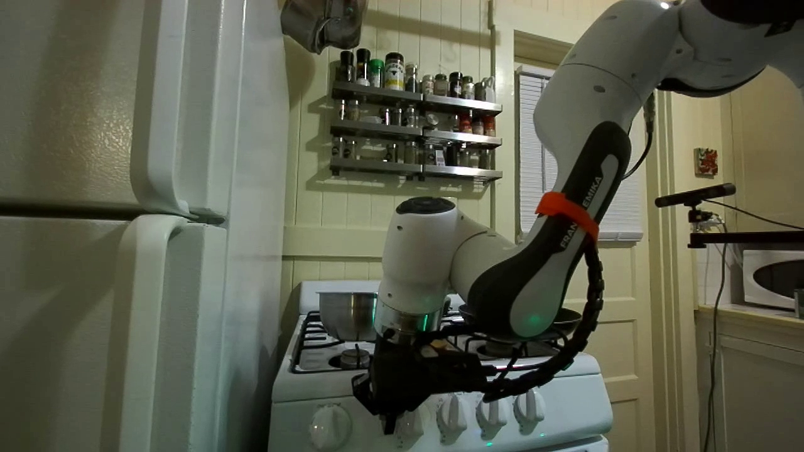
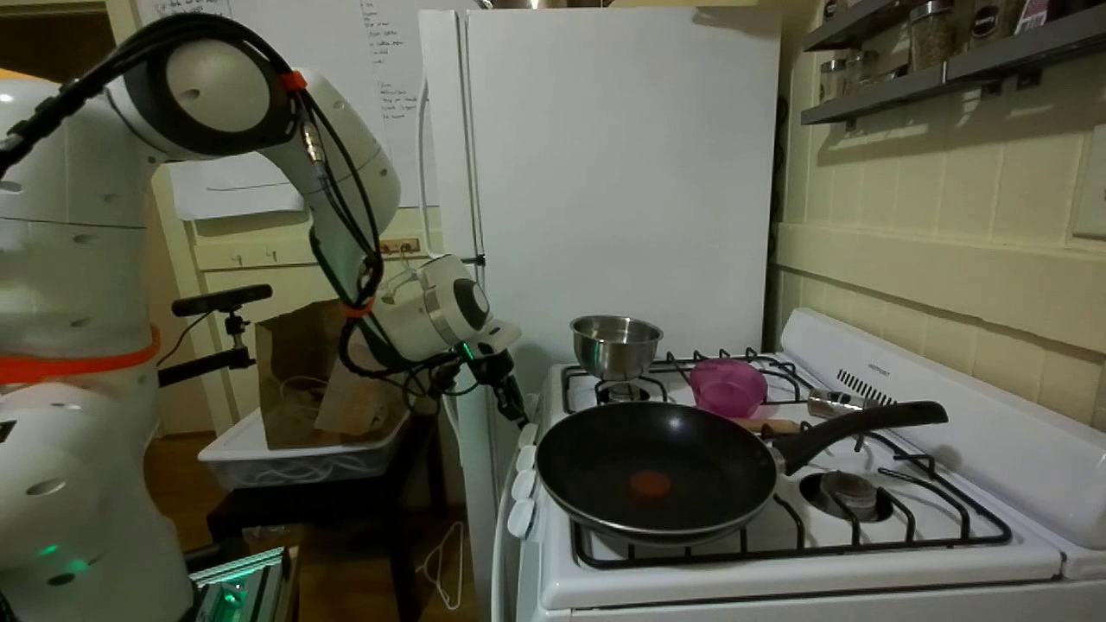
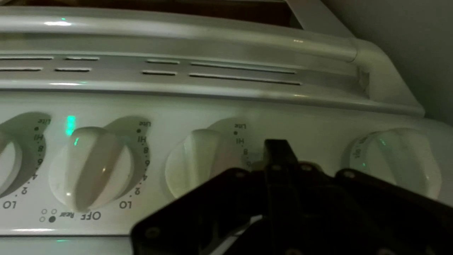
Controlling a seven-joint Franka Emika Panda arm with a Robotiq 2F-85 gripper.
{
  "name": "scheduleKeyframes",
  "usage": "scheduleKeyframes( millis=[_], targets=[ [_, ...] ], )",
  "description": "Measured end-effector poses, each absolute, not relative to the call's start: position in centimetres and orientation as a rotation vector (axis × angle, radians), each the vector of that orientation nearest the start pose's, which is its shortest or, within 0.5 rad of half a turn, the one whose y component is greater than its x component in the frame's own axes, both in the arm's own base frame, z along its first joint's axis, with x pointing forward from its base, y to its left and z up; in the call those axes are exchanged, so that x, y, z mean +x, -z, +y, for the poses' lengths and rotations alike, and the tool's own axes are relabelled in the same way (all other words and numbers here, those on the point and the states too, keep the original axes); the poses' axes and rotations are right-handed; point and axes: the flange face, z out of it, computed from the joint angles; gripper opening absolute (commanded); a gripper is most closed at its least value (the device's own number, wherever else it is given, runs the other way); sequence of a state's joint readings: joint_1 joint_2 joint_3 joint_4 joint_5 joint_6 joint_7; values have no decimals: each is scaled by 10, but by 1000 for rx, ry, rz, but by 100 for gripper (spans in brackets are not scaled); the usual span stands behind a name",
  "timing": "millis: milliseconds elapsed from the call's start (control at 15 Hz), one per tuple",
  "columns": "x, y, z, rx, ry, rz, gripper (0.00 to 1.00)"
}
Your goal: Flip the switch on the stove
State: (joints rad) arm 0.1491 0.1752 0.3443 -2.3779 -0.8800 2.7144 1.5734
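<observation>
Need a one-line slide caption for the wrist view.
Wrist view: gripper, jaws closed, between two white knobs at the front of the stove.

Stove glossy, enamel-type; knobs smooth plastic w/ sheen. Pot polished metal; frying pan satin inside, metal-look rim. Pink bowl smooth plastic-look. Bag = paper, matt. Shelves: metal. Fridge door lt. pebbled, semi-gloss. Hand mostly matt.

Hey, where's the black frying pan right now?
In an exterior view, the black frying pan sits on the stove, just right of the knobs, with the steel pot beyond it.
</observation>
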Motion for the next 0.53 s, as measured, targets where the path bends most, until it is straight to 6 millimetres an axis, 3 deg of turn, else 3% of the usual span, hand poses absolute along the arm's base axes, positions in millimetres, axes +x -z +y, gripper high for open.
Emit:
scheduleKeyframes(
  millis=[533],
  targets=[
    [441, -263, 268, -3061, 670, 492, 0]
  ],
)
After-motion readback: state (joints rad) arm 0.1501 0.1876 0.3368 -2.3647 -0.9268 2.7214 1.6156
